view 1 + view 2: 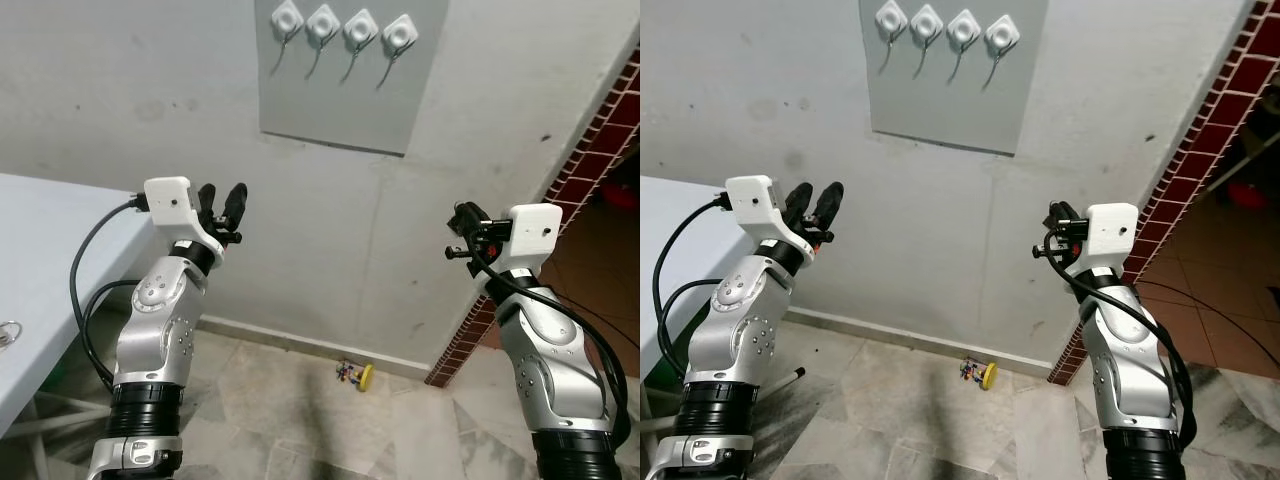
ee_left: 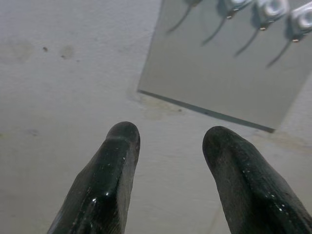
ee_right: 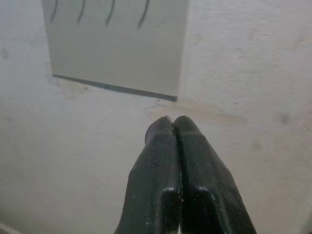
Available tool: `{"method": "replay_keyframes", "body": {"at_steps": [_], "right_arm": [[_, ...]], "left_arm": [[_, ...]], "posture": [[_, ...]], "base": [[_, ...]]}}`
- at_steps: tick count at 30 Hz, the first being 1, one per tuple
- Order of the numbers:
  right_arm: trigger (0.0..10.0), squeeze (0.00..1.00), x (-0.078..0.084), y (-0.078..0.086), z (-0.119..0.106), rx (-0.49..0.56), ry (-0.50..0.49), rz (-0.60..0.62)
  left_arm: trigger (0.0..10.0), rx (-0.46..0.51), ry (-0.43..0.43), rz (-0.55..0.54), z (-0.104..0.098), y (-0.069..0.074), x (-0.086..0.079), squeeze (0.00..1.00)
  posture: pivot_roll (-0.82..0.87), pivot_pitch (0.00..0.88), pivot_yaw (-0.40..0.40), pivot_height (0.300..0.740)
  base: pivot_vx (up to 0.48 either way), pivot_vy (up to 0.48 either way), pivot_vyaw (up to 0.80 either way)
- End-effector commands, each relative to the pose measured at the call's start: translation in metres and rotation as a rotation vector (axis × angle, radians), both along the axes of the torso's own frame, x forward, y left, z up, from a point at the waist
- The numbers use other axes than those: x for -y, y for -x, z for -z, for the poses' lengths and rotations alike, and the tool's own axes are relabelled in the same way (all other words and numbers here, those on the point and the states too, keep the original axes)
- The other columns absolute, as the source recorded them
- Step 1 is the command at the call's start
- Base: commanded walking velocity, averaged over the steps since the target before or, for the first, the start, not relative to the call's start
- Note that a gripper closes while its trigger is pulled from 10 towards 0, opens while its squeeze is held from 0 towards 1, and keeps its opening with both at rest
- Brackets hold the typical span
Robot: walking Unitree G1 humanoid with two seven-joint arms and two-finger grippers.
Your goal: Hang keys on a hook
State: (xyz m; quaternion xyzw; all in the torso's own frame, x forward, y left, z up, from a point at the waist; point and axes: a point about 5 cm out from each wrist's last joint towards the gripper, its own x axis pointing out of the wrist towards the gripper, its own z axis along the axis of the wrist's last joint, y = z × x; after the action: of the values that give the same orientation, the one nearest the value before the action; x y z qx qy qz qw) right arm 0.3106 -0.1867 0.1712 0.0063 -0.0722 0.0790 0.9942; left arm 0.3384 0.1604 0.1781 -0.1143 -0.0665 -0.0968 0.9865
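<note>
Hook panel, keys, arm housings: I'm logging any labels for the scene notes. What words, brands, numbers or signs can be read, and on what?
None can be read.
Grey panel and its four white hooks: no lettering.
White wrist housings above the left gripper and right gripper: plain.
Keys with a yellow tag on the floor: too small to tell.

Silver jointed arms are wearing black ribbed cuffs, white wrist boxes [image 1: 168,199] and glossy black fingers [image 2: 105,190]; black cables [image 1: 85,290] are looping alongside.
</note>
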Motion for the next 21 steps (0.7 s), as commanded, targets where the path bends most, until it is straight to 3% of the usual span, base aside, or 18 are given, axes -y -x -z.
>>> {"method": "replay_keyframes", "body": {"at_steps": [1, 21], "right_arm": [[10.0, 0.00, -0.0028, 0.0006, -0.0071, 0.027, 0.002, -0.017], [10.0, 0.00, -0.0054, 0.0011, -0.0069, 0.027, 0.008, -0.038]], "left_arm": [[10.0, 0.006, -0.006, 0.000, -0.0035, -0.0018, -0.0010, 0.00], [10.0, 0.009, -0.008, -0.011, -0.0048, -0.0018, -0.0030, 0.00]], "posture": [[-0.05, 0.028, -0.051, 0.740], [-0.04, 0.033, -0.051, 0.740]], "base": [[0.356, 0.000, 0.00], [0.357, 0.000, 0.00]]}}
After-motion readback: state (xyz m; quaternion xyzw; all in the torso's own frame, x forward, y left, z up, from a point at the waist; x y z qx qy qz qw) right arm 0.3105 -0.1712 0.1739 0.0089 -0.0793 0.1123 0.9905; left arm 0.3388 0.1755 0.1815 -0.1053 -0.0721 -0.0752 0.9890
